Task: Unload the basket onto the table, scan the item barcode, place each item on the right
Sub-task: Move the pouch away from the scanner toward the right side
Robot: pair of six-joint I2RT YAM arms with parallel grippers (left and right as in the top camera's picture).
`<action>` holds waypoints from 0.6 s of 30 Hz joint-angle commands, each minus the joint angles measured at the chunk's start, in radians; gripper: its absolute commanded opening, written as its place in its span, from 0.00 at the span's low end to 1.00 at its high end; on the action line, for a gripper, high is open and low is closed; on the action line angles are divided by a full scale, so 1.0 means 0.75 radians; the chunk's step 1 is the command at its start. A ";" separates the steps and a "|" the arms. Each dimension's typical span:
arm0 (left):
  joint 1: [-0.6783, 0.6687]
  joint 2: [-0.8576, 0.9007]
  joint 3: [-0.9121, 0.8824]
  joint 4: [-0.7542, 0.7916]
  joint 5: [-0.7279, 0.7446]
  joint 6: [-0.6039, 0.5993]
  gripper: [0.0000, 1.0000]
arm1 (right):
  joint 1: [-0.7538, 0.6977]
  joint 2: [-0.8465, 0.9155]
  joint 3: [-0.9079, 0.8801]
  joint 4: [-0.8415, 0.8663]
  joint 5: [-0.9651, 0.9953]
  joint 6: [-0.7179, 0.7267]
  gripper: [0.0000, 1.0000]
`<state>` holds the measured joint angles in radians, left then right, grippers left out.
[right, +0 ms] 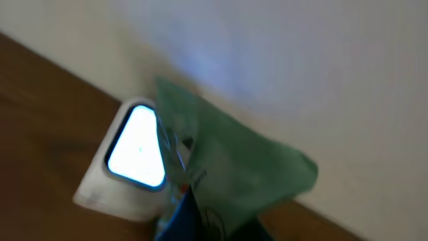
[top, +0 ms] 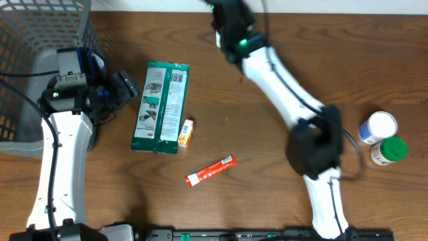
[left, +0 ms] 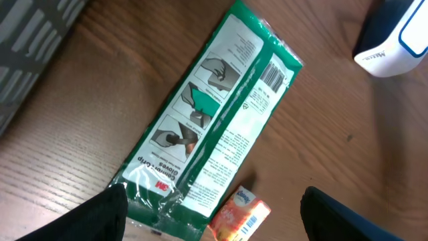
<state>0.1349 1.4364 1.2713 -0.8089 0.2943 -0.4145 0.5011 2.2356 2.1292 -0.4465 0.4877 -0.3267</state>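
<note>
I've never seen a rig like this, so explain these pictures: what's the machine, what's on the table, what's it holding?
It is two robot arms at a table. One picture looks down from above; the others come from cameras on each wrist. On it lie a green glove packet, an orange box, a red tube and two bottles, beside a grey basket. The left gripper hangs open beside the packet. The right gripper is shut, seemingly on a blurred green wrapper before a lit scanner.
</note>
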 commanded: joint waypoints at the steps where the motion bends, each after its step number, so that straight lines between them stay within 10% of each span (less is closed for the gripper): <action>1: 0.006 0.008 0.032 -0.003 0.011 0.014 0.81 | -0.060 -0.245 0.023 -0.242 -0.168 0.209 0.01; 18: 0.006 0.008 0.032 -0.003 0.011 0.014 0.81 | -0.704 -0.249 0.016 -1.229 -0.742 0.315 0.01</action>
<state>0.1349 1.4368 1.2716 -0.8082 0.2939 -0.4145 0.0151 2.0159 2.1460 -1.3502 -0.0223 -0.1101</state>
